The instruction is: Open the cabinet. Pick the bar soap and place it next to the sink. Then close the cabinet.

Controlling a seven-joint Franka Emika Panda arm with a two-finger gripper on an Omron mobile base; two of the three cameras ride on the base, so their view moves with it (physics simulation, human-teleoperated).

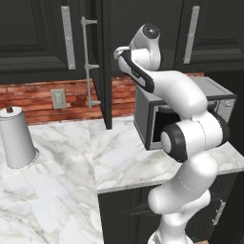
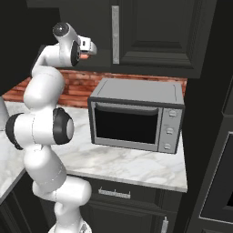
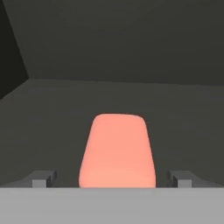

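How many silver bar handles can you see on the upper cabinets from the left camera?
3: one handle at upper left, one on the swung-open door, one handle at upper right. The arm may hide others.

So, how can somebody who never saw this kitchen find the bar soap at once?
Start at the black wall cabinet standing open above the marble counter, left of the grey microwave. Inside it, on the dark shelf floor, the bar soap lies flat between the open gripper's fingertips. It is a small salmon-pink rounded bar, the one bright thing against dark walls.
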